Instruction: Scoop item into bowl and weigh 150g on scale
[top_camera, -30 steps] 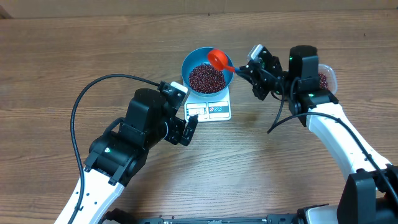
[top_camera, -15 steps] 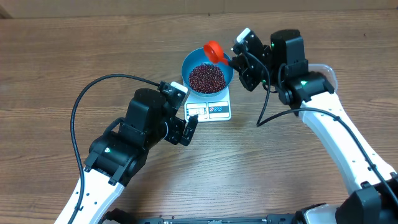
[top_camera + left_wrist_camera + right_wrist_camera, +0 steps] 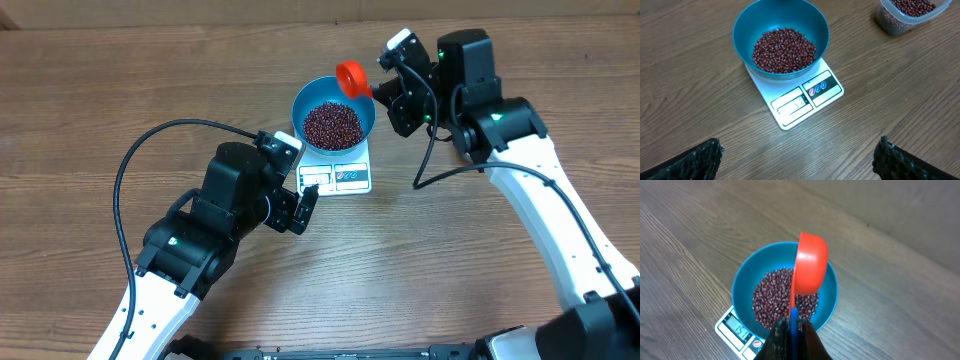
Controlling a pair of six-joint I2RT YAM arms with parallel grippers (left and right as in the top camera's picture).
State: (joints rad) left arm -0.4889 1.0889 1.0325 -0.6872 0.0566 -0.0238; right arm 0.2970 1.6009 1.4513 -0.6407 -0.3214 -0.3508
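The blue bowl (image 3: 780, 17) sat squarely on the little white scale (image 3: 827, 97), out in the middle of the wooden bench (image 3: 80, 90). It covered most of the platform and left only the front strip with the grey display and label showing. The beans (image 3: 784, 50) lay in a dark red-brown heap in the bottom of the bowl, with a wide band of blue wall bare above them. Digits glowed on the display, though from where I stood I couldn't read them with any confidence.

The right fingers (image 3: 810, 342) were pressed tight together on the thin handle of an orange-red scoop (image 3: 810, 262). They held it in the air over the bowl's far right rim, clear of the beans. The scoop was tipped onto its side, so the wrist view caught it nearly edge-on.

The left fingers (image 3: 700, 160) were spread as wide as they went and held nothing. They hovered on the near side of the scale without touching it, and that arm's camera looked across at the bowl. A black cable (image 3: 130, 160) looped over the bench behind that arm.

Off to the right of the scale, well apart from it, stood a clear plastic tub (image 3: 887, 22) with more of the same beans inside.
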